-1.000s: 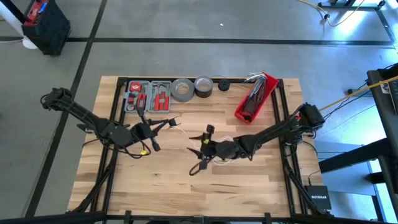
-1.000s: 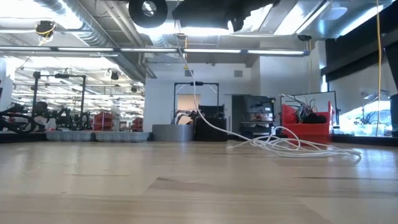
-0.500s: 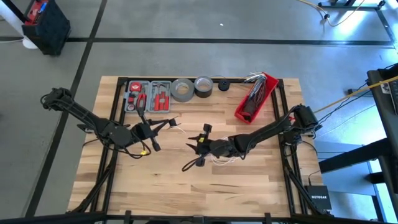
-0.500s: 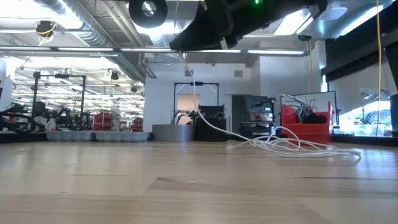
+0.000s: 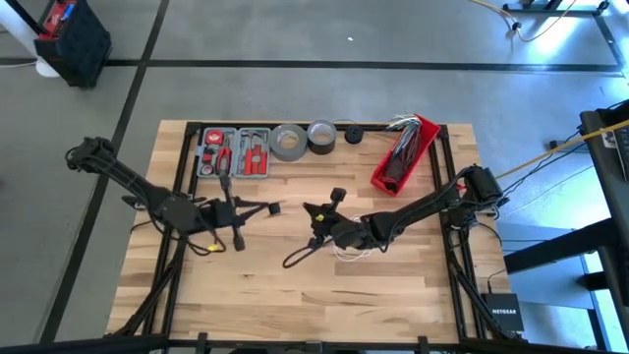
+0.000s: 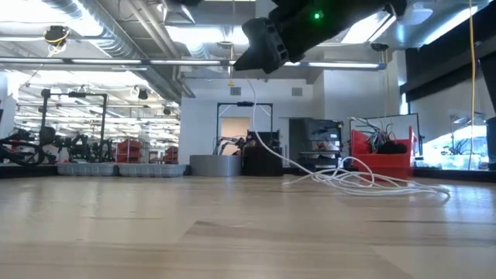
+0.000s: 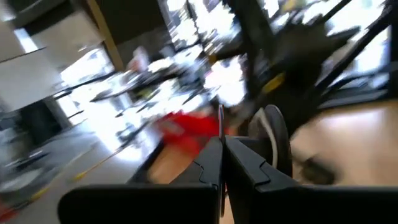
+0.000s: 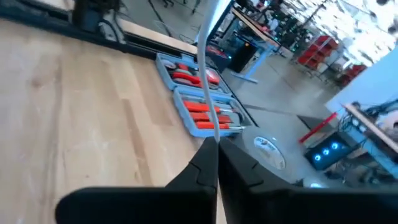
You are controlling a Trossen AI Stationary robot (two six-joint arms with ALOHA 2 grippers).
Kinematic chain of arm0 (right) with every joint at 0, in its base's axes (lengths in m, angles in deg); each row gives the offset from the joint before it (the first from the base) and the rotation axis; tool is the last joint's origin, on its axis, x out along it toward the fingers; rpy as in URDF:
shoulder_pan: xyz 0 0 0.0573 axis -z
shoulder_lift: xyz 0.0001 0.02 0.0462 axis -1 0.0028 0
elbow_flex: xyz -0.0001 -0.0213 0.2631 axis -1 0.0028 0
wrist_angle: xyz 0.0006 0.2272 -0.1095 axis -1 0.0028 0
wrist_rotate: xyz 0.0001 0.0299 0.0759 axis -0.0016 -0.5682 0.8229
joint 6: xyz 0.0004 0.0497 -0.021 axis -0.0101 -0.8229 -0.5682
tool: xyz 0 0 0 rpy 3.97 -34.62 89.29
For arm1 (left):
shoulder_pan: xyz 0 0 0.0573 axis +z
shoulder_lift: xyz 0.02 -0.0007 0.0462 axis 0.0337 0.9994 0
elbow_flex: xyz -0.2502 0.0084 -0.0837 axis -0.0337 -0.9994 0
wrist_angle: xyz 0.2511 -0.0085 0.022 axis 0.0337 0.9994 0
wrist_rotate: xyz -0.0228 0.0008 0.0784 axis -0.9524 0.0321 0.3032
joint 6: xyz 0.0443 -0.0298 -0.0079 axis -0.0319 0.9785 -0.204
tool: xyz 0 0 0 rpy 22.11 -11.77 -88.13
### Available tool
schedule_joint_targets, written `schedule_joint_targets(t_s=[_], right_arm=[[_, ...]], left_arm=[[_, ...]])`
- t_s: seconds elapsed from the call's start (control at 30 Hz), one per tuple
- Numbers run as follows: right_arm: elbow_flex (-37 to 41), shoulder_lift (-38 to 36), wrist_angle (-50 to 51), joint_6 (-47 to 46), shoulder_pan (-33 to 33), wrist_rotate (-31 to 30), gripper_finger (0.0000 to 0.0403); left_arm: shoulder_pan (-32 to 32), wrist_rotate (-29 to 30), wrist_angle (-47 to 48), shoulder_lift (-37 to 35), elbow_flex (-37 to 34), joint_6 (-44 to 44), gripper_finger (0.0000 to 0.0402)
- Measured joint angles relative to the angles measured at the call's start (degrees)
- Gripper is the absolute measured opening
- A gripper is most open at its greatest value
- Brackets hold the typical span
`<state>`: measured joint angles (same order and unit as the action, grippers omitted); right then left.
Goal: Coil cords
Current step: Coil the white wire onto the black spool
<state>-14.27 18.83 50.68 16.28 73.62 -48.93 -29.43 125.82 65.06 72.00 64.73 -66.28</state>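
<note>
Right gripper (image 5: 313, 214) at table centre, raised off surface, clenched on white cord (image 8: 207, 93); cord runs straight out from between its fingertips.

Loose remainder of white cord (image 6: 364, 183) lies piled on table (image 5: 295, 295) under and just behind right arm, toward red bin (image 5: 403, 152).

Left gripper (image 5: 267, 207) near, apart across a gap, jaws closed on thin strand (image 7: 220, 121); which cord, cannot tell.

Judgement: slack lies on right arm's side; coiling calls for drawing it toward held end.

overhead view straight down, low view level across table (image 6: 232, 232), wrist views close, left perhaps blurred
</note>
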Motion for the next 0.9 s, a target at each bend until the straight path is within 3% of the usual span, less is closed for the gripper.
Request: schedule_joint_targets(t_s=[0.13, 0.3, 0.77, 0.9], right_arm=[[0.0, 0.48, -1.94, -3.81, 1.65, 5.01, 0.0004], [-0.02, 4.84, -11.05, -4.77, 1.73, 10.34, 0.0003], [-2.58, 10.92, -13.7, -9.78, 2.0, 13.7, 0.0004], [-2.58, 11.13, -14.03, -10.03, 1.93, 14.05, 0.0004]], left_arm=[[0.12, -4.91, -3.98, 0.45, 0.02, 1.04, 0.0001], [2.62, -4.95, -8.97, 3.24, 0.02, 0.93, 0.0001], [11.02, -3.74, -25.67, 16.55, 0.0, -1.87, 0.0001], [12.97, -0.92, -27.31, 19.42, 0.0, -2.45, 0.0001]])
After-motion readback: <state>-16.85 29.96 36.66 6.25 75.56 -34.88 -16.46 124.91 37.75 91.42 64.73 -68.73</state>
